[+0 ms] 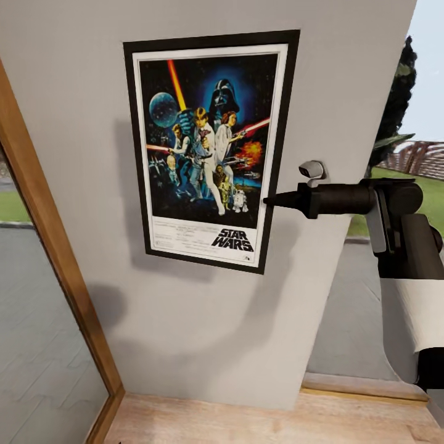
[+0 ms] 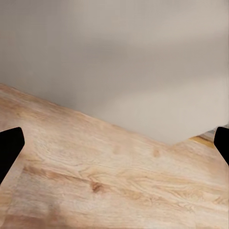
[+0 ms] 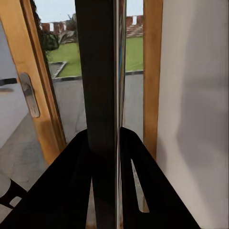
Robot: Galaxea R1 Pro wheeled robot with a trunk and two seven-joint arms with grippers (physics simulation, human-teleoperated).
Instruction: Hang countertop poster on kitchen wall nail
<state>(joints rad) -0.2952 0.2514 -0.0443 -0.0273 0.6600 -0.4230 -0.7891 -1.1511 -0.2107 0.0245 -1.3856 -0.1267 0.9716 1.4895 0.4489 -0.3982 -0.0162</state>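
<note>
Head view: one poster (image 1: pixel 209 148) was held in the air in front of the wall (image 1: pixel 185 320), upper centre; right gripper (image 1: pixel 271 200) touched its right edge. Right wrist view: fingers (image 3: pixel 138 191) clenched the poster edge-on. Left wrist view: left fingers (image 2: pixel 9 148) released, spread over wooden floor (image 2: pixel 105 181).

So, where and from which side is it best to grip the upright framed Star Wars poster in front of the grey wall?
Probably at its thin black side edge, from the robot's right. The upright black-framed Star Wars poster is held clear of the pale grey wall, and its narrow rim offers two opposing faces. The right gripper is already clamped there, edge-on.
</note>
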